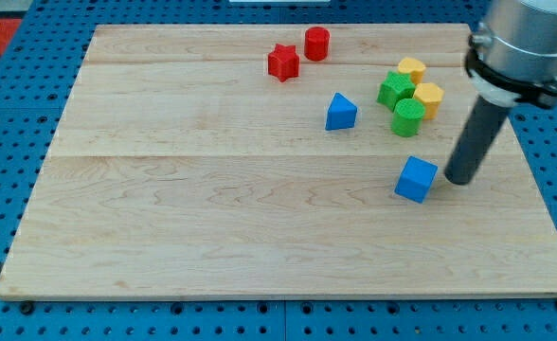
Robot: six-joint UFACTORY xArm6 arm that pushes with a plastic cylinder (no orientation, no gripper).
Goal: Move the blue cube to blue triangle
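Observation:
The blue cube (416, 179) lies on the wooden board (212, 218) at the view's right of centre. The blue triangle (340, 112) lies up and to the left of it, well apart. My tip (458, 179) stands just to the right of the blue cube, a small gap from its right side. The dark rod rises from there to the arm's body at the view's top right.
A red star (282, 62) and a red cylinder (316, 44) lie near the view's top centre. A cluster at the upper right holds a green star-like block (395, 90), a green cylinder (408, 117) and two yellow blocks (411, 69) (429, 98).

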